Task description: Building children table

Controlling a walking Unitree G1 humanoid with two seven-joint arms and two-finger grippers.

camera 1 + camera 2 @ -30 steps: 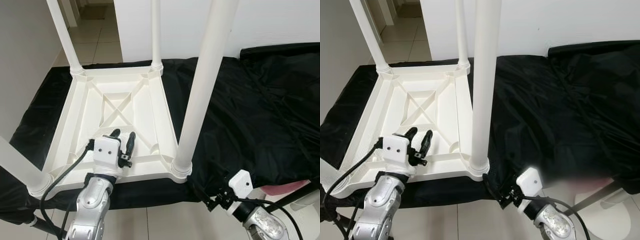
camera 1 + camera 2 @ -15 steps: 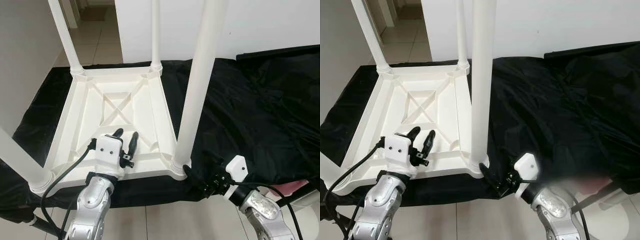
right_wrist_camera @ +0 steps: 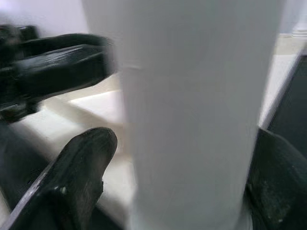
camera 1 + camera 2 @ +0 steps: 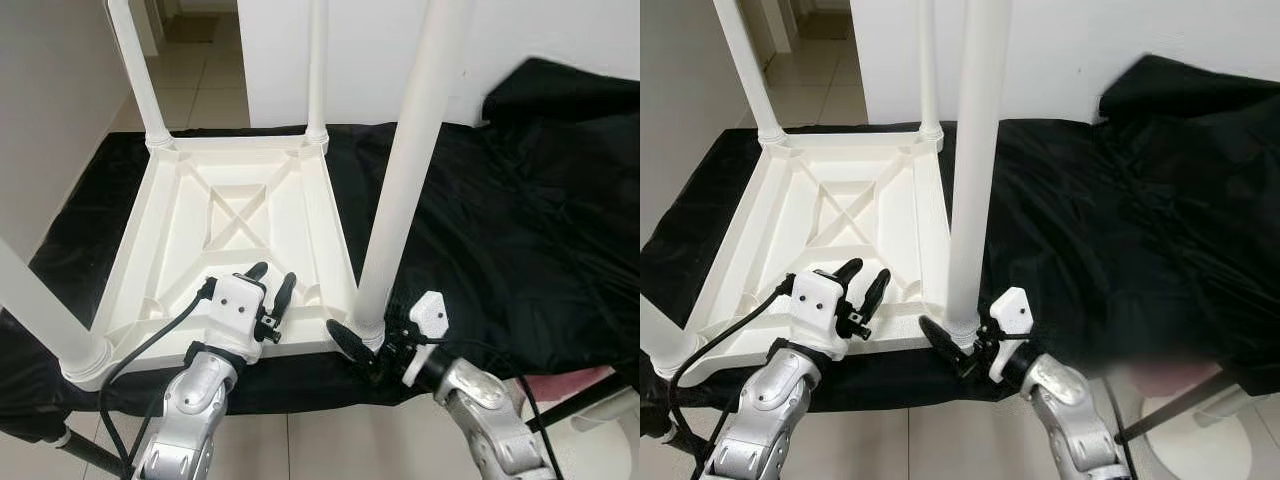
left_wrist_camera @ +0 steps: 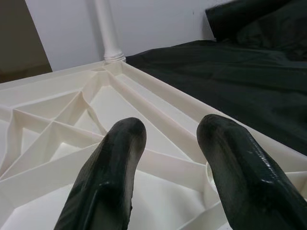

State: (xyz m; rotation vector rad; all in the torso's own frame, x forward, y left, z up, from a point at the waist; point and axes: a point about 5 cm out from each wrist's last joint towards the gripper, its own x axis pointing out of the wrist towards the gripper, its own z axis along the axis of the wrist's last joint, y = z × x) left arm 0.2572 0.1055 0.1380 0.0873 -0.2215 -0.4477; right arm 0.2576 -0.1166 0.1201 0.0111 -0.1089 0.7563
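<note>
Upside down on a black cloth, the white plastic children's table lies with its ribbed underside facing up and its legs pointing upward. Three legs run out past the top of the head views, and the near left leg past the left edge, so their free ends cannot be seen. The cloth hides whatever the table rests on; a tiled floor shows beyond it and a white wall stands behind.

The left gripper hovers over the near edge of the underside, its two black fingers spread apart with nothing between them; whether the tips touch the plastic cannot be told. The right gripper sits at the base of the near right leg, one finger on either side of it, wide apart. In the right wrist view that leg is a blurred white column between the two fingers, and whether the pads actually press on it is hard to make out. Something pink and white at the lower right corner is too blurred and cut off to name
</note>
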